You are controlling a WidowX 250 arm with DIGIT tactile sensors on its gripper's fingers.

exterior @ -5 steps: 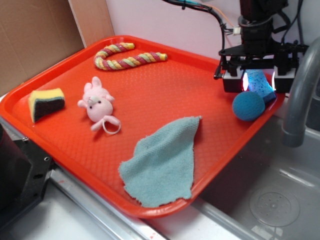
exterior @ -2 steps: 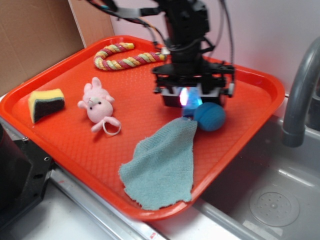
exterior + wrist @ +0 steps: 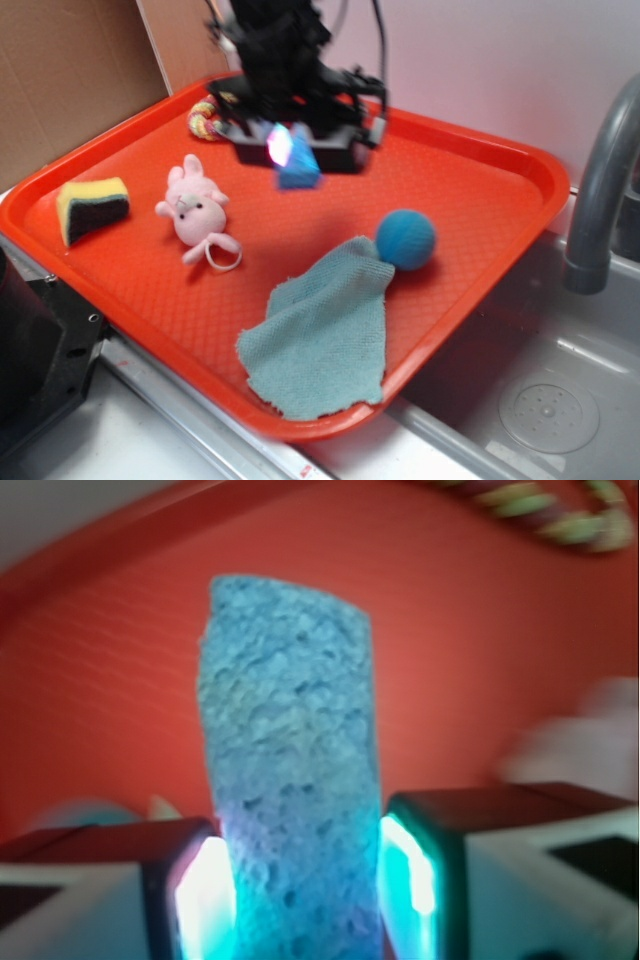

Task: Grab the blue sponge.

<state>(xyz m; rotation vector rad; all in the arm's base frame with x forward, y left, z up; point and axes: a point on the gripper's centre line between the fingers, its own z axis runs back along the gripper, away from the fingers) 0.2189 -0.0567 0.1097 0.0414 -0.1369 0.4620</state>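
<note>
The gripper (image 3: 290, 150) is clenching the blue sponge (image 3: 297, 167) between both pads, and the wrist view is showing the porous block (image 3: 290, 780) sticking out past the glowing fingers (image 3: 415, 875). It's hanging over the back-middle part of the red tray (image 3: 480, 170), with the sponge poking out under the black arm. The striped rope toy (image 3: 203, 118) is sitting just behind it, mostly hidden. The pink bunny (image 3: 195, 208) is lying to the left, the yellow-and-black sponge (image 3: 92, 206) further left, the teal ball (image 3: 406, 239) touching the green cloth (image 3: 322, 325) nearer right.
</note>
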